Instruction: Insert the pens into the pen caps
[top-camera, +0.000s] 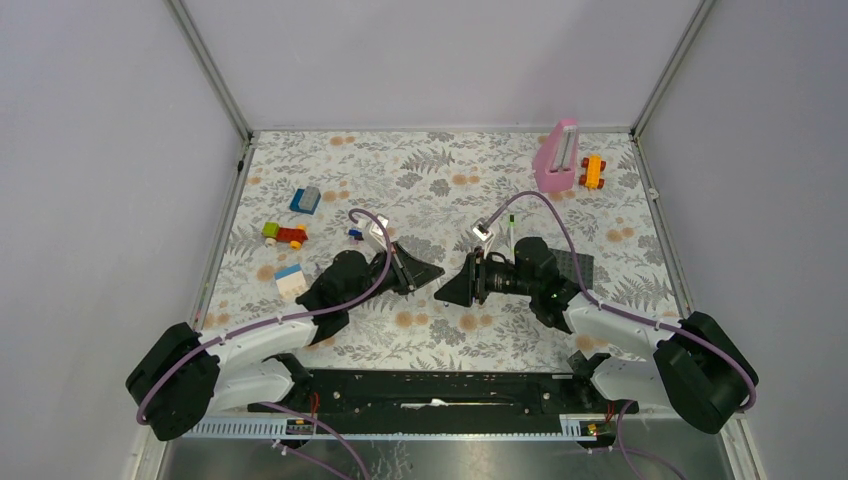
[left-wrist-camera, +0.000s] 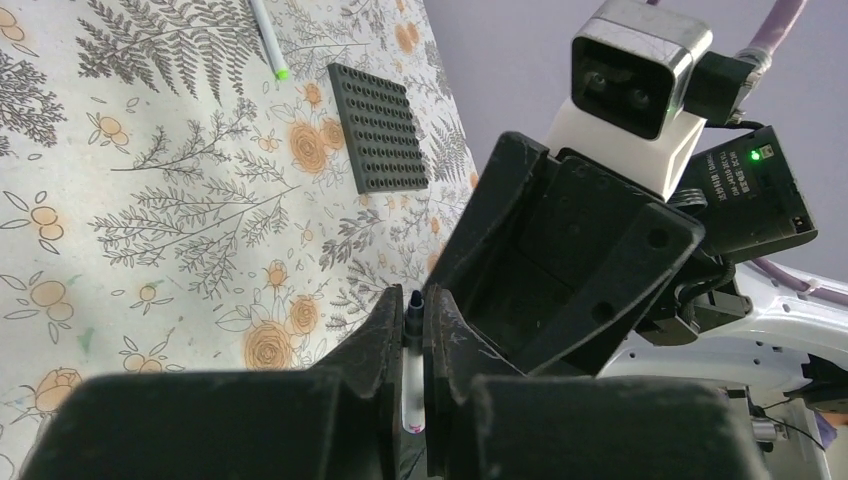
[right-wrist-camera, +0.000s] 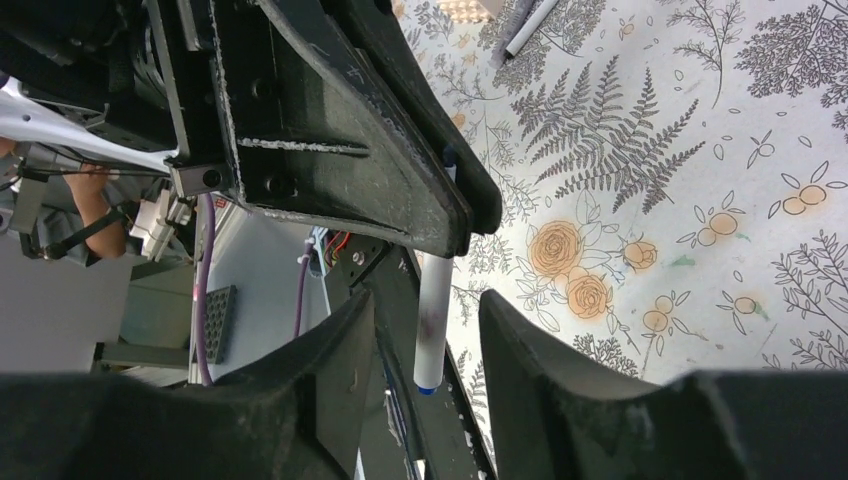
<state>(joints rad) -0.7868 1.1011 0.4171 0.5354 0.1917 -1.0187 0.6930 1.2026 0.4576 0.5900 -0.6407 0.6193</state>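
My left gripper (left-wrist-camera: 412, 300) is shut on a thin white pen (left-wrist-camera: 411, 372), whose dark tip pokes out past the fingertips. In the right wrist view the same pen (right-wrist-camera: 434, 310) hangs from the left fingers (right-wrist-camera: 400, 180), blue end down. My right gripper (right-wrist-camera: 428, 300) stands open around it, a gap on each side. From above, the two grippers (top-camera: 435, 272) (top-camera: 447, 284) meet nose to nose at mid-table. A second pen (left-wrist-camera: 268, 40) with a green tip lies flat farther out. A tiny blue piece (top-camera: 355, 233), possibly a pen cap, lies behind the left arm. I cannot make out other caps.
A dark studded baseplate (left-wrist-camera: 378, 125) lies beside the right arm. Toy bricks sit on the left: blue-grey (top-camera: 305, 199), red-yellow (top-camera: 285, 234), white-blue (top-camera: 290, 280). A pink holder (top-camera: 556, 158) and an orange toy (top-camera: 593, 171) stand at the back right. Walls enclose the floral mat.
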